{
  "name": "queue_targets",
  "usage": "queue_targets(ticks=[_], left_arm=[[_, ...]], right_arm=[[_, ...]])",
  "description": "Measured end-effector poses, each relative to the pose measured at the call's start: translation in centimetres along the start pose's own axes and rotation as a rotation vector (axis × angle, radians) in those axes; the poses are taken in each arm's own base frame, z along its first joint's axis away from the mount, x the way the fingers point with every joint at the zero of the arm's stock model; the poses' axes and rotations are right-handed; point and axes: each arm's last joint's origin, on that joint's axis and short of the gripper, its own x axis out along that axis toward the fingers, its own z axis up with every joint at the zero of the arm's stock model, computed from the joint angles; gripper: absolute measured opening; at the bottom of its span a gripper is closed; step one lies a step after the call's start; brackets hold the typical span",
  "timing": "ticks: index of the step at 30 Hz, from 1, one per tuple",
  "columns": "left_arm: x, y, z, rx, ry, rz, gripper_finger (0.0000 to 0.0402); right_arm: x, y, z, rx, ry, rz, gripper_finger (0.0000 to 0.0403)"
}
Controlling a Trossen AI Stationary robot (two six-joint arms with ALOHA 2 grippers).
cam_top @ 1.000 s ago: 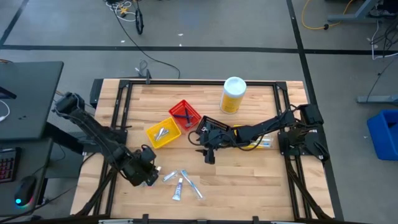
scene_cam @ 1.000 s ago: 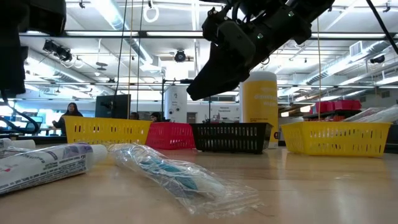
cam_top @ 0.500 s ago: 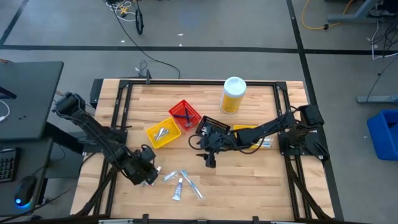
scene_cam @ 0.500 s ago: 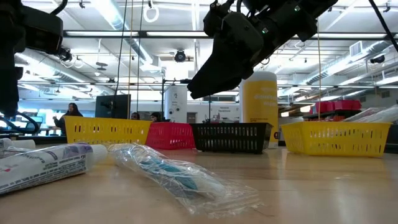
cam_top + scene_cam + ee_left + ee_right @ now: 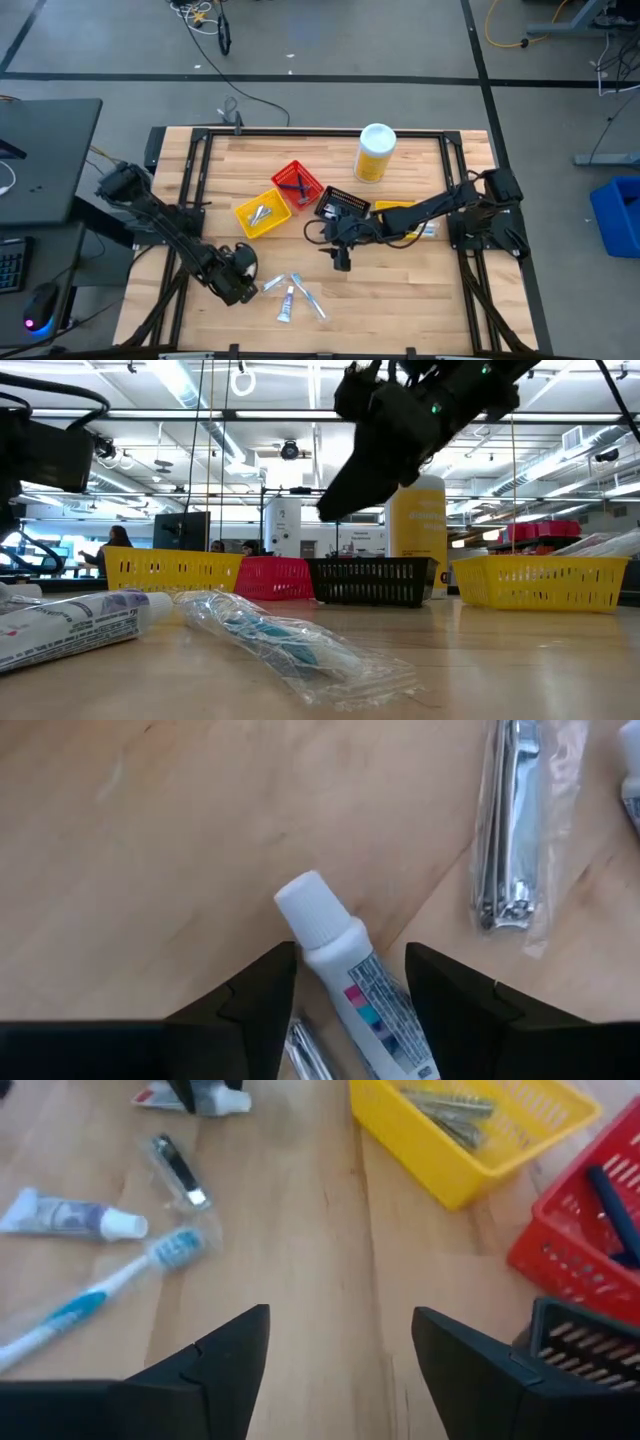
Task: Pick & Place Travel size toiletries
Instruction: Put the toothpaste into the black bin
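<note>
Several toiletries lie on the wooden table near its front left. A small white tube with a white cap [image 5: 340, 970] lies flat between the open fingers of my left gripper [image 5: 345, 995]; the fingers stand on either side of it, and I cannot tell whether they touch. Beside it lie a wrapped nail clipper [image 5: 508, 830] [image 5: 272, 284], another tube [image 5: 286, 305] [image 5: 70, 1215] and a wrapped toothbrush [image 5: 308, 296] [image 5: 100, 1295]. My right gripper [image 5: 342, 262] [image 5: 340, 1365] is open and empty, raised above the table's middle.
A yellow bin [image 5: 262, 214] with silvery items, a red bin [image 5: 297, 184] holding a blue razor, a black bin [image 5: 335, 203] and a second yellow bin [image 5: 400, 213] stand mid-table. A big yellow white-lidded bottle [image 5: 375, 152] stands at the back. People show far off in the room [image 5: 115, 540].
My left gripper has lowered toward the table, closer to the toiletries. My right gripper has crept toward the near edge. Neither has taken hold of anything, and the toiletries have stayed where they were.
</note>
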Motion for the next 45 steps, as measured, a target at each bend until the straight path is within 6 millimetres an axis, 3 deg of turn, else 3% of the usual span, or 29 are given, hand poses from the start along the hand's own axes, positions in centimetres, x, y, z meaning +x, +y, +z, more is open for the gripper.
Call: queue_targets(ticks=[5, 10, 17, 24, 29, 39, 45], left_arm=[[0.1, 0.0, 0.0, 0.006, -0.014, 0.008, 0.0185], [0.1, 0.1, 0.0, 0.015, -0.019, 0.019, 0.0137], [0.2, -0.1, 0.1, -0.025, -0.035, -0.007, 0.0075], [-0.8, -1.8, 1.4, 0.032, -0.178, -0.035, 0.008], [-2.0, -3.7, 4.3, 0.127, -0.27, -0.052, 0.0074], [-4.3, -5.4, 12.9, 0.352, -0.457, -0.008, 0.0069], [-4.9, -6.2, 15.5, 0.477, -0.589, -0.091, 0.0068]], right_arm=[[-2.2, 0.6, 1.1, -0.003, -0.038, 0.022, 0.0248], [-4.0, 1.0, 1.8, 0.014, -0.066, 0.04, 0.0243], [-4.3, 1.1, 2.0, 0.037, -0.078, 0.046, 0.0237], [-4.4, 1.2, 1.8, 0.062, -0.067, 0.051, 0.0244], [-4.4, 1.2, 1.9, 0.059, -0.069, 0.052, 0.0254], [-4.5, 1.8, 0.7, 0.066, 0.036, 0.048, 0.0243], [-4.5, 2.0, 1.8, 0.07, -0.076, 0.045, 0.023]])
